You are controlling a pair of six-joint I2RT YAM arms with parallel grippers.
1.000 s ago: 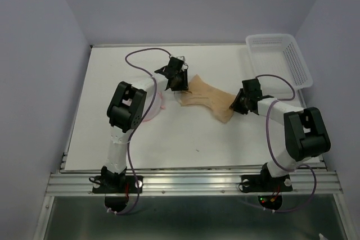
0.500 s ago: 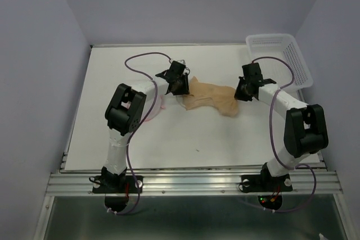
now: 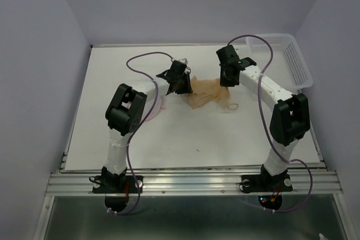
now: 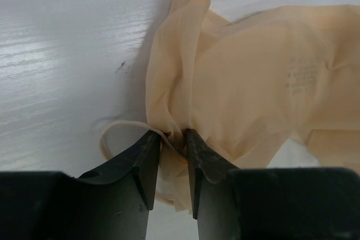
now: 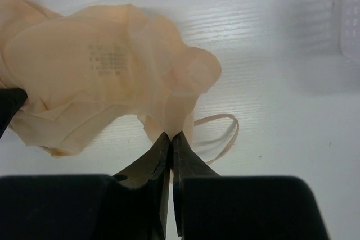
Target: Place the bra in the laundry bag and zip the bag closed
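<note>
- The bra (image 3: 209, 93) lies crumpled on the white table (image 3: 112, 82) with its right end held up, a little behind the middle, stretched between the 2 grippers.
- The left gripper (image 4: 171, 135) pinches a bunched fold at the bra's left end. Its 2 dark fingers (image 4: 145, 158) stand close together with the peach fabric squeezed between the tips.
- A thin strap loop (image 4: 110, 135) curls out on the table just beside the left finger.
- The right gripper (image 5: 171, 136) has its fingers pressed almost together on a thin edge at the bra's right end. The fabric hangs from the tips and spreads away in loose folds.
- In the right wrist view a padded cup with faint printed lettering faces the camera, and a second strap loop (image 5: 220, 133) shows just right of the fingers.
- From above, both arms reach in toward the middle of the table, left from the left and right from the right, with the bra's wrinkled body sagging onto the table between them.
- The laundry bag (image 3: 162, 104) shows only as a pink curved edge beside the left forearm. The rest is hidden under the arm or too pale against the table to make out. It lies near the bra's left end, apart from it.
- A white slotted basket (image 3: 295, 60) sits at the far right corner of the table, well apart from the bra.
</note>
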